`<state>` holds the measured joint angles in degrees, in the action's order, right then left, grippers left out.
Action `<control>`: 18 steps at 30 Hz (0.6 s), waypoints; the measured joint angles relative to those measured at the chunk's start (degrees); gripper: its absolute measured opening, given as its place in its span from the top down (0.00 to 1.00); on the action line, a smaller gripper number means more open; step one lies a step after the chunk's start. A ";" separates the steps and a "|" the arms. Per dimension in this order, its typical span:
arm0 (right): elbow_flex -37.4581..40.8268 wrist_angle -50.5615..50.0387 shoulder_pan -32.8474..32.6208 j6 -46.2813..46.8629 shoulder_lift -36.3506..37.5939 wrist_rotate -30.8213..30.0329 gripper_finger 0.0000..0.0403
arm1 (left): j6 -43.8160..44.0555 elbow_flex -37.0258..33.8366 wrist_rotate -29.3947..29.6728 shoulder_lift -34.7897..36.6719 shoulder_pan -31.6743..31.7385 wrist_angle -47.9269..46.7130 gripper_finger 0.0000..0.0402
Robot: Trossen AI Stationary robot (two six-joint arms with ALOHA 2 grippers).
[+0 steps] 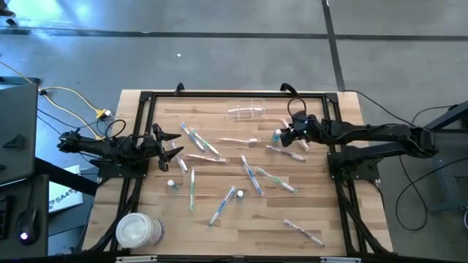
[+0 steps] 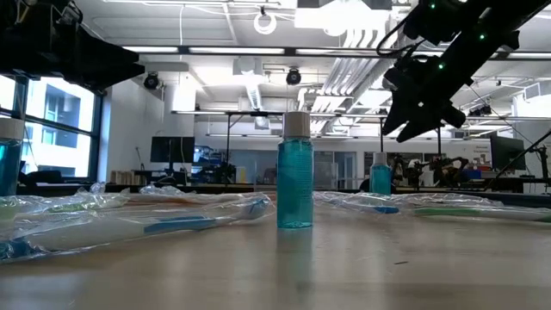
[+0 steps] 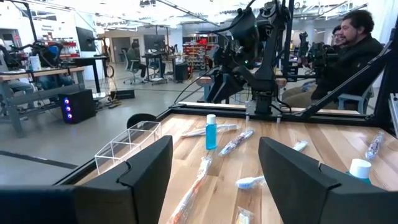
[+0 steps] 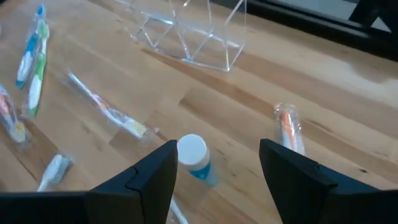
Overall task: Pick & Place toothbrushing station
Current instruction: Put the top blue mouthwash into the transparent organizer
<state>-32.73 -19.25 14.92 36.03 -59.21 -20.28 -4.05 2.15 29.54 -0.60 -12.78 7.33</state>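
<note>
High view: the right gripper (image 1: 287,136) hangs with its jaws spread and empty over a small blue bottle (image 1: 276,136) standing upright, white cap up, just beside a wrapped toothbrush (image 1: 286,153) that lies flat, its long axis running away from the bottle. Beyond the bottle, a clear plastic holder (image 1: 246,112) lies tipped on its side. The left gripper (image 1: 174,146), jaws also wide and empty, reaches level from the left side.

Round white tub on the table's (image 1: 322,212) near-left corner
</note>
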 joint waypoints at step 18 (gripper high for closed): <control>-0.02 7.73 -0.02 -5.80 -11.52 5.27 0.45 | -0.03 0.07 0.14 -0.02 0.02 -0.30 0.40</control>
<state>-32.75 -11.52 14.90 30.23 -70.73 -15.00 -4.08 2.22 29.67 -0.62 -12.76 7.03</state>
